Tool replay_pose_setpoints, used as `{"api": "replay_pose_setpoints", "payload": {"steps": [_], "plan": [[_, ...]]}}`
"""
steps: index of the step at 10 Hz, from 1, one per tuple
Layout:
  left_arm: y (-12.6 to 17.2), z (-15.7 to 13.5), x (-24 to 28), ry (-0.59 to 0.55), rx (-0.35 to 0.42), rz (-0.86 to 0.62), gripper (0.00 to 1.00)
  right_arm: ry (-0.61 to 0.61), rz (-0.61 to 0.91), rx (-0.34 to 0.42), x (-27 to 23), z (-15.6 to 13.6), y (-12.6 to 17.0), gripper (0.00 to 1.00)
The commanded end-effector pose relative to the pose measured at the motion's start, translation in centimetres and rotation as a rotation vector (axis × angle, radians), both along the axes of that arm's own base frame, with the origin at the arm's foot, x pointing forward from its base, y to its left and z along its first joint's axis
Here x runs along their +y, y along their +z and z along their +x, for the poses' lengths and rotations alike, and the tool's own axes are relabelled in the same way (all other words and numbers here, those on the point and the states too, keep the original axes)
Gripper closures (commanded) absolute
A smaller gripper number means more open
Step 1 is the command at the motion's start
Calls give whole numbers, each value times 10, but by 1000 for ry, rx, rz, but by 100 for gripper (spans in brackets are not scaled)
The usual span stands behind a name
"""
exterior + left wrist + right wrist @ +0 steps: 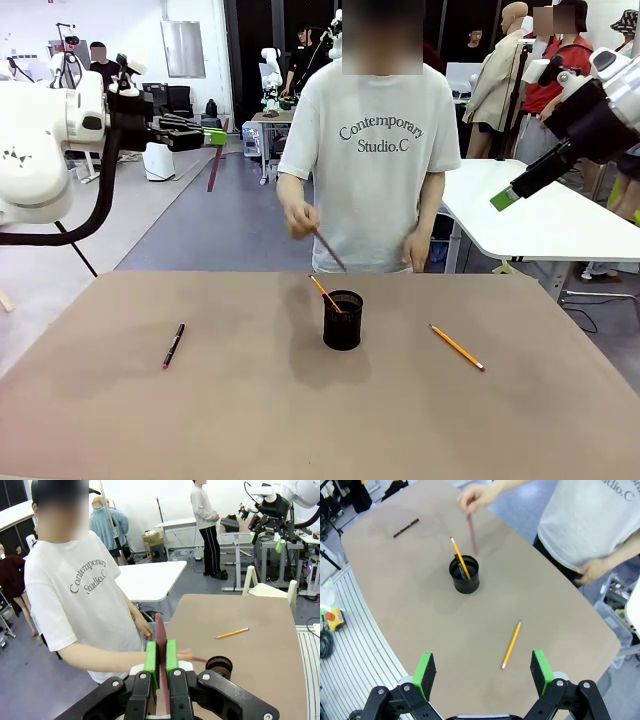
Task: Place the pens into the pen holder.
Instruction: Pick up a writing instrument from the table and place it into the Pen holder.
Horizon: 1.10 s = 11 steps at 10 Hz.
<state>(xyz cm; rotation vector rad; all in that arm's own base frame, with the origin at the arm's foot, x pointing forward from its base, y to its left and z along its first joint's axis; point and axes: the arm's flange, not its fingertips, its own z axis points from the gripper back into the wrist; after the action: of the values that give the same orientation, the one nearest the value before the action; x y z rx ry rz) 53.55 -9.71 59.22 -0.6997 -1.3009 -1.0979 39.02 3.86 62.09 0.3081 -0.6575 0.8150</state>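
You have the brown table (560,420) with open room along its near edge and at both front corners. Everything on it lies in the middle band, well in from the edges. The person (370,170) stands against the far edge at the centre, with grey floor (200,230) open behind on the left and a white table (540,215) close behind on the right.

Both your arms hang high, off to either side of the table. The right gripper (482,656) has its fingers spread wide with nothing between them. The left gripper (161,647) has its green pads pressed together on a reddish-brown stick (160,625), which sticks out past them.

The pen holder (343,322) stands upright near the table's centre. One standing pencil (325,293) leans in it, tilted toward your left. The person's hand (298,215) holds a reddish-brown pen (330,252) above the far edge, slanting down toward the holder but clear of it. A loose pencil (457,347) lies flat to the right of the holder, well apart from it. The black pen (174,346) with red ends lies flat far out on the left.
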Motion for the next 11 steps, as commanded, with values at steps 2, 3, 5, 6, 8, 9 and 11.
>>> {"api": "replay_pose_setpoints", "payload": {"steps": [2, 3, 5, 6, 8, 9, 11], "plan": [[-1, 0, 2, -1, 1, 0, 100, 4, 14, 2, 0, 0, 1, 0], [-1, 0, 2, -1, 1, 0, 100, 4, 14, 2, 0, 0, 1, 0], [-1, 0, 2, -1, 1, 0, 100, 4, 14, 2, 0, 0, 1, 0], [-1, 0, 2, -1, 1, 0, 100, 4, 14, 2, 0, 0, 1, 0], [-1, 0, 2, -1, 1, 0, 100, 4, 14, 2, 0, 0, 1, 0], [-1, 0, 2, -1, 1, 0, 100, 4, 14, 2, 0, 0, 1, 0], [-1, 0, 2, -1, 1, 0, 100, 4, 14, 2, 0, 0, 1, 0]]}}
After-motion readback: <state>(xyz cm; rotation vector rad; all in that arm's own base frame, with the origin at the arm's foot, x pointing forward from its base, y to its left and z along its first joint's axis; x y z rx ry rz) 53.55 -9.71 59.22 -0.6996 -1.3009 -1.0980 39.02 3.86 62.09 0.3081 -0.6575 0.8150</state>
